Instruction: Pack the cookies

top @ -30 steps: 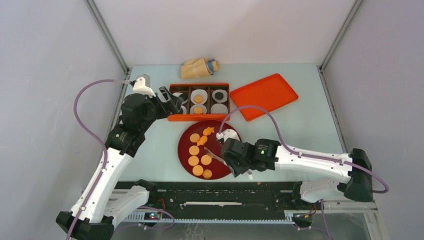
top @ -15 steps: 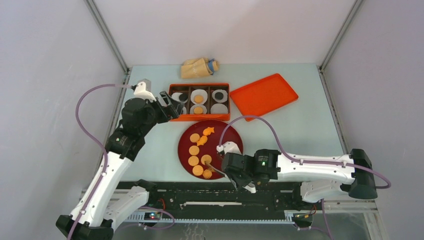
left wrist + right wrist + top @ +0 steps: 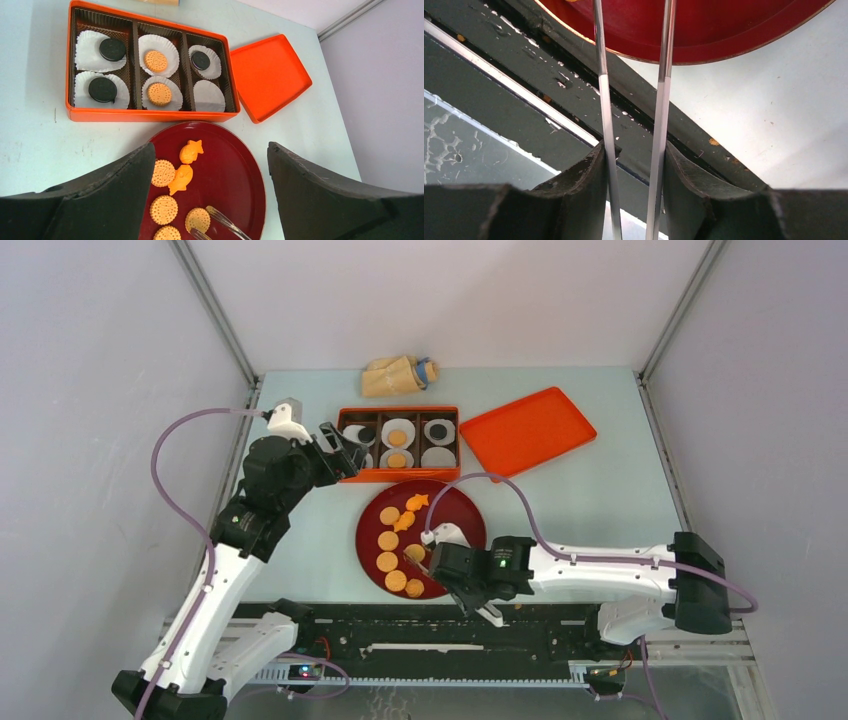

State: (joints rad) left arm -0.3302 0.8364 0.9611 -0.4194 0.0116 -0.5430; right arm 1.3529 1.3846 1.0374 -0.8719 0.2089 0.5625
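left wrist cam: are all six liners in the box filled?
No: the near liner in the right compartment of the orange box is bare, while the other five each hold a cookie.

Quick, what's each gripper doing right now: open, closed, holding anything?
Left gripper: open, holding nothing.
Right gripper: closed on tongs, which reach toward the red plate.

**Around the plate**

The plate (image 3: 465, 515) sits on the table (image 3: 600, 500), cookies (image 3: 387, 561) on its left half, tongs (image 3: 225, 222) over its near edge. Just behind the plate lies the box (image 3: 398, 476), more cookies inside. Behind-right lies the lid (image 3: 527, 430); farther behind, a bag (image 3: 393, 377).
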